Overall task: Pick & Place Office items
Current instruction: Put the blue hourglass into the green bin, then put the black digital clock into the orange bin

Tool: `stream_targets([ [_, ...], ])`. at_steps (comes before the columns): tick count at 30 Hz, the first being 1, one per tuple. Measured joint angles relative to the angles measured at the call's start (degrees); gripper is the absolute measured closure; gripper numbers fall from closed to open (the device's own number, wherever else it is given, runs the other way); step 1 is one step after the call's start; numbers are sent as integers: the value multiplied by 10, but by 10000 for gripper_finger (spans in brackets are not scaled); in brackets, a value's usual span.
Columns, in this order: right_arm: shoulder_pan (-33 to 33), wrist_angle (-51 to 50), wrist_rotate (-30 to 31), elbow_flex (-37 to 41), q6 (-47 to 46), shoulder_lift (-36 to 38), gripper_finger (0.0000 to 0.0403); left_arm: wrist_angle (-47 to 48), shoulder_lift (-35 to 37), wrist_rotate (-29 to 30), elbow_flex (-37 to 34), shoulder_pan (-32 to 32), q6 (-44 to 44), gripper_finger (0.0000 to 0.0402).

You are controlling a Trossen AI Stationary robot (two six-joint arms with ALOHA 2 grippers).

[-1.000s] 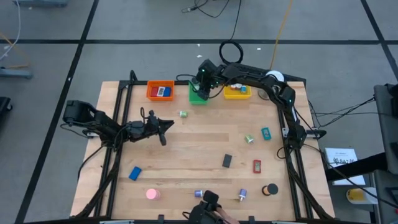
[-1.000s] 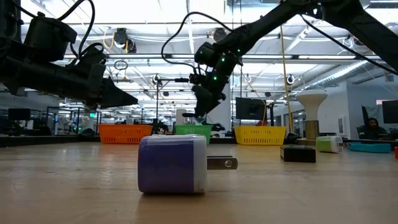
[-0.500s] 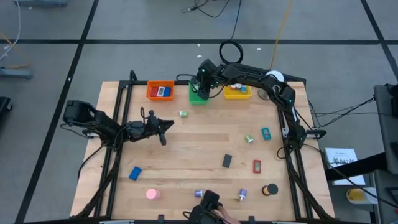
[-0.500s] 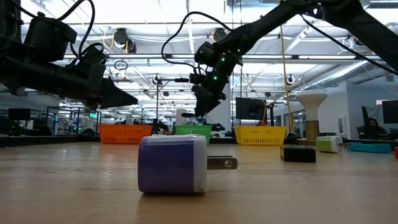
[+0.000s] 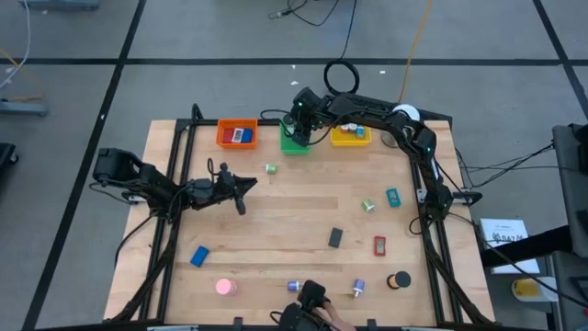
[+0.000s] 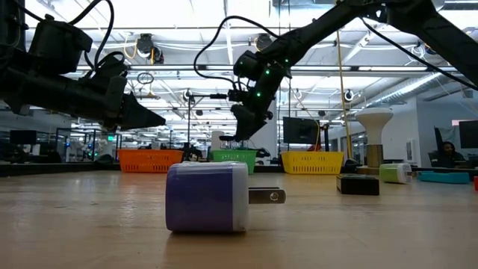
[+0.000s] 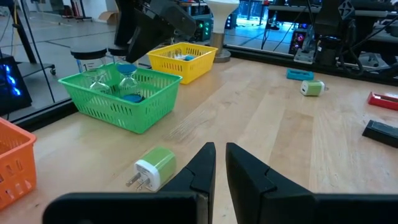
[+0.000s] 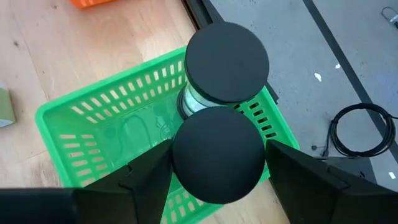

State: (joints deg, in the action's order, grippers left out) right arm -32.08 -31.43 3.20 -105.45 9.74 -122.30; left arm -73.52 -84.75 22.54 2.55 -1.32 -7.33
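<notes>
The right gripper (image 8: 219,165) hangs over the green bin (image 8: 93,124) at the far edge of the tabletop (image 5: 294,211). Its fingers stand spread to either side of a black-capped round piece (image 8: 219,163), with no visible gap on either side, but it grips nothing. A second black-capped jar (image 8: 227,55) stands in the bin just beyond the first.

The left gripper (image 7: 219,163) hovers above the tabletop, its fingers nearly touching and empty. A green wall plug (image 7: 152,167) lies just beside its tips. Ahead of it sit the green bin and the yellow bin (image 7: 181,59); a small green piece (image 7: 312,88), a red block (image 7: 382,99) and a black block (image 7: 380,132) lie well apart.
</notes>
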Motion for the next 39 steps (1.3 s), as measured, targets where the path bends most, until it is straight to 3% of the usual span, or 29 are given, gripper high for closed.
stream_targets([
  [4,3,6,6,0,8,0,156,0,0,-1,0,0,0,366],
  [9,14,8,85,0,17,34,172,0,0,-1,0,0,-6,366],
  [13,23,-38,86,4,1,73,212,0,0,-11,0,0,-9,366],
  [16,34,-18,82,43,-1,106,262,0,0,-30,0,0,-9,366],
  [23,63,133,39,234,-28,211,392,-3,0,-36,0,0,-19,366],
  [34,122,399,42,558,-146,404,401,6,0,-44,19,6,-70,366],
  [39,150,561,42,693,-173,468,391,87,0,-47,80,27,-67,366],
])
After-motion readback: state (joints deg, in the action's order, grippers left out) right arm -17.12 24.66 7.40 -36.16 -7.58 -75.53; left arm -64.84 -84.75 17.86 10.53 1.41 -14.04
